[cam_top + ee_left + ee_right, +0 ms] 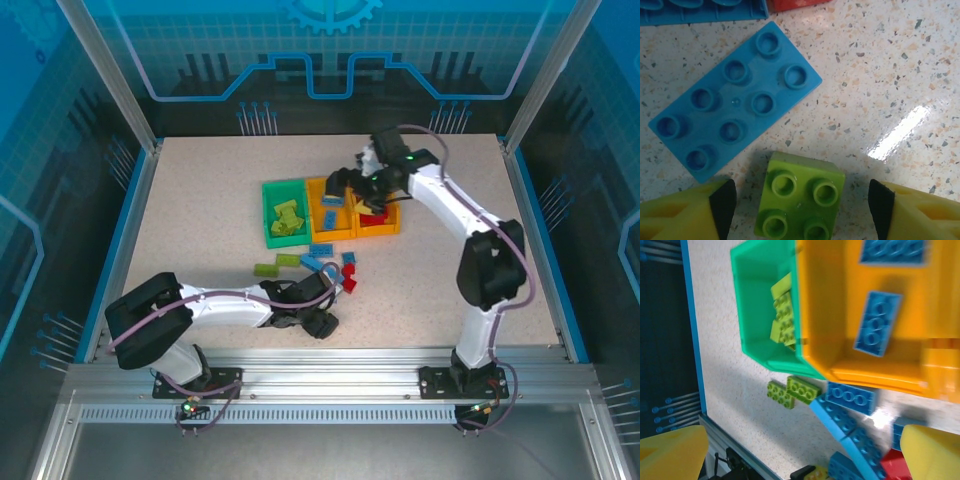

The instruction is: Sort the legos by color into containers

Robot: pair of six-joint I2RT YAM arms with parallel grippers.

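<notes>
While your left jaws stand spread astride a green brick (799, 202) on the counter (880, 75), a blue brick (735, 100) lies near | right jaws spread above the orange bins (825, 315)

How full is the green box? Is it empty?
Not empty. The green bin holds a few lime green bricks, with bare floor showing beside them.

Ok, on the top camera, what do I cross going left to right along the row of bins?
green bin with lime bricks → middle orange bin with blue bricks → right orange bin with red bricks
</notes>
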